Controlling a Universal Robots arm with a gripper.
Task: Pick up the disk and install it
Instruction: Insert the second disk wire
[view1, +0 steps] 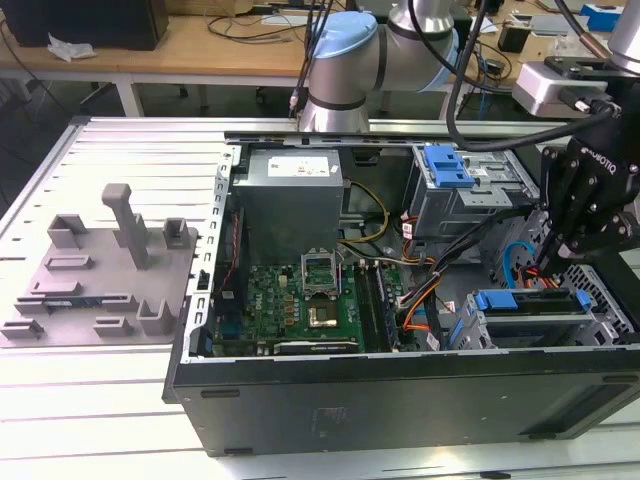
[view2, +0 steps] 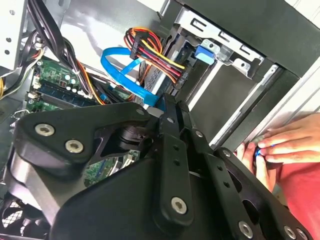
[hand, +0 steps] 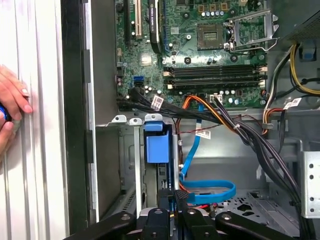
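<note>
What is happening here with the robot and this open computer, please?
The robot arm's gripper hangs inside the open computer case, low at the drive bay on the exterior view's right. The disk, with its blue rail, sits in that bay just ahead of the gripper. A person's hand rests outside the case.

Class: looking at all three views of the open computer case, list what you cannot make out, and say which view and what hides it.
- Disk: exterior view shows only its blue rail edge; the bay hides the rest.
- Gripper: in both wrist views, its own black fingers block whatever is between their tips.
- Hand: second wrist view, cut off by the edge; the blue item it holds is unclear.
</note>
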